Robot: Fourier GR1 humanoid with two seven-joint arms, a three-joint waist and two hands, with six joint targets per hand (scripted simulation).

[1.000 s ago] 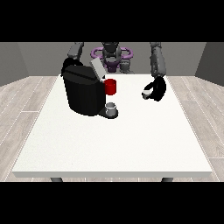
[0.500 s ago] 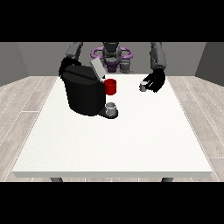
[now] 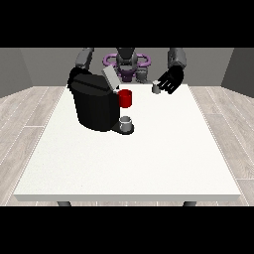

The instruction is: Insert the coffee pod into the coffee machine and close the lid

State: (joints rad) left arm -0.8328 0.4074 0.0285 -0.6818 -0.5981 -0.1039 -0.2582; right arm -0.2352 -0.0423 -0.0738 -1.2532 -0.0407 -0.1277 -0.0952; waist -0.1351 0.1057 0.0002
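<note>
Hand (image 3: 170,79) at the view's right held the pod (image 3: 156,88) aloft at its fingertips. Machine (image 3: 94,102), lid (image 3: 110,78) raised, stood well off to its side; best kept the pod level crossing over.

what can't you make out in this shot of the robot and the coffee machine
- Front view: the hand at the view's left is hidden behind the coffee machine.
- Front view: whether the hand at the view's right actually holds the small grey coffee pod beside it; too small to tell.
- Front view: what is inside the grey cup under the red part.
</note>
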